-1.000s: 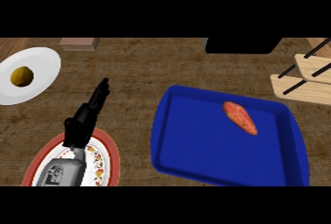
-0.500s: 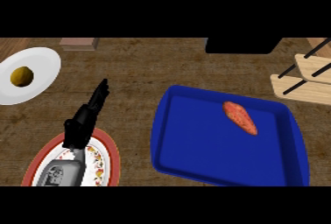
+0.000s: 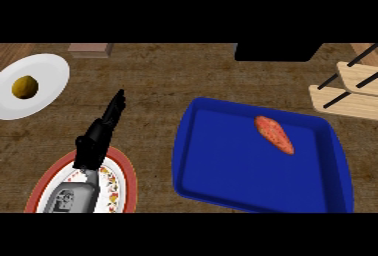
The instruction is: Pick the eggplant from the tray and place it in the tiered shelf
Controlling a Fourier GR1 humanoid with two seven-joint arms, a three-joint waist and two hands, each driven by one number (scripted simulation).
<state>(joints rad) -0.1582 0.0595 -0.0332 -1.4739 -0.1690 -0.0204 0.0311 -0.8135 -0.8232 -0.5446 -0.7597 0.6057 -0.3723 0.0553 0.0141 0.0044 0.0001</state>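
One tapered orange-red eggplant (image 3: 275, 134) lies in the glossy blue tray (image 3: 221, 185); left hand (image 3: 100, 134) fingers straight, pressed together.

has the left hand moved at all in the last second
No. The left hand sits at the same spot over the red-rimmed plate, fingers pointing toward the far edge of the table, exactly as in both earlier pictures.

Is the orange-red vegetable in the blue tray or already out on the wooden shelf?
In the tray. The orange-red vegetable lies on the blue tray's floor near its far right corner, apart from the wooden tiered shelf; no hand touches it.
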